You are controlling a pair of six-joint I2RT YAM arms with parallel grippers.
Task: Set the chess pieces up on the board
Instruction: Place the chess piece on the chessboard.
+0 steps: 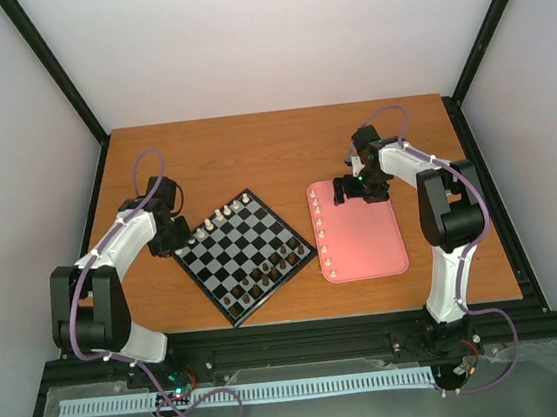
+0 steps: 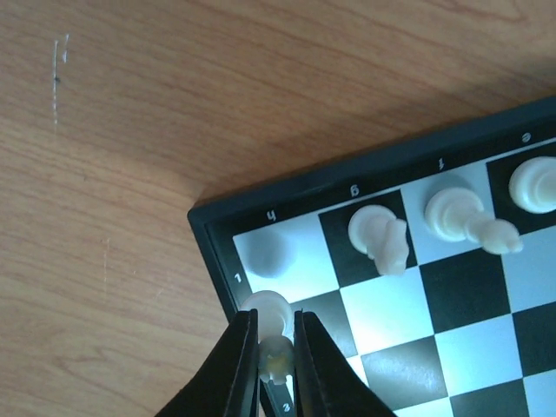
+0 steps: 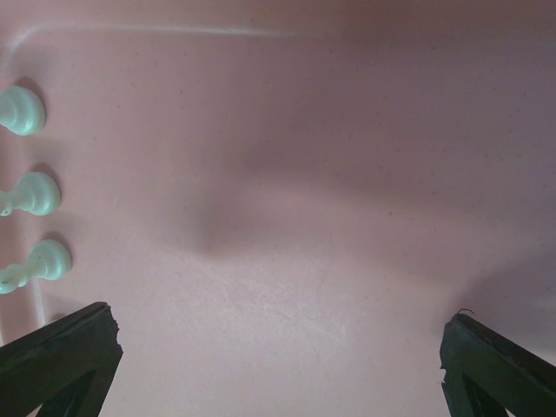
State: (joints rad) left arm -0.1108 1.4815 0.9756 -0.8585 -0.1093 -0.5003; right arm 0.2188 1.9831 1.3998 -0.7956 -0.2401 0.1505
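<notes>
The board (image 1: 230, 260) lies tilted at the table's middle left. Several cream chess pieces (image 1: 222, 215) line its far-left edge. My left gripper (image 1: 177, 236) hovers at the board's left corner. In the left wrist view it (image 2: 274, 323) is shut on one cream piece (image 2: 270, 306) over the corner squares, beside the rim (image 2: 208, 252). A knight (image 2: 380, 235) and two more cream pieces (image 2: 459, 216) stand along that row. My right gripper (image 1: 358, 189) stands open over the pink tray (image 1: 375, 245); in its wrist view it (image 3: 278, 352) holds nothing, with three cream pieces (image 3: 31, 195) at the left.
Dark brown pieces (image 1: 265, 270) fill the board's near-right edge. More cream pieces (image 1: 323, 232) stand in a column along the tray's left side. Bare wood table (image 1: 252, 156) lies behind both; black frame posts and white walls enclose the space.
</notes>
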